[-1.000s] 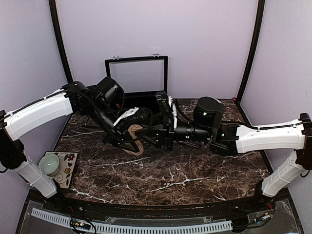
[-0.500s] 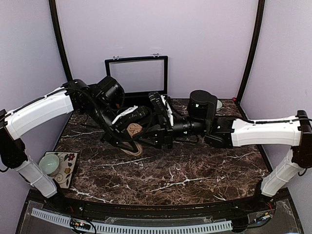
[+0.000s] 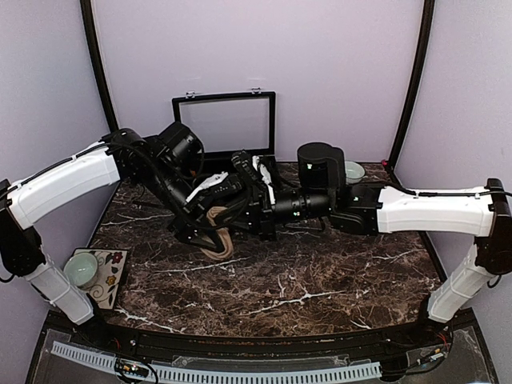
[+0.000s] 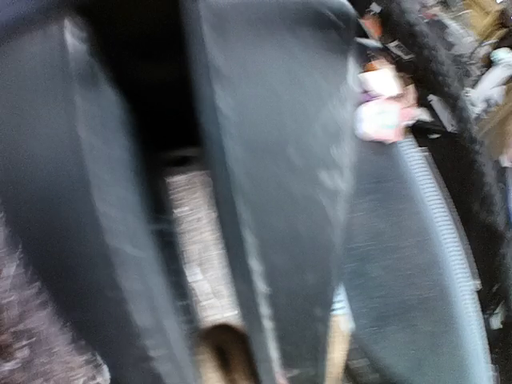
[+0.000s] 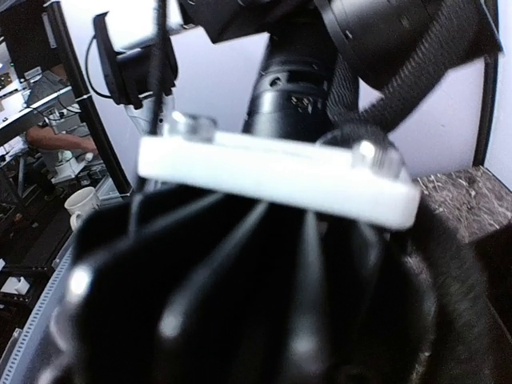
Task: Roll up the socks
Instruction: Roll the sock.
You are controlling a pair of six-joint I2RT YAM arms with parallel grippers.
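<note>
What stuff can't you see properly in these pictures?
1. Top view: the crossed arms hide most of the tan sock; no second sock shows.
2. Left wrist view: motion blur; whether the left gripper is open is unclear.
3. Right wrist view: close-up robot parts fill it, hiding any sock.
</note>
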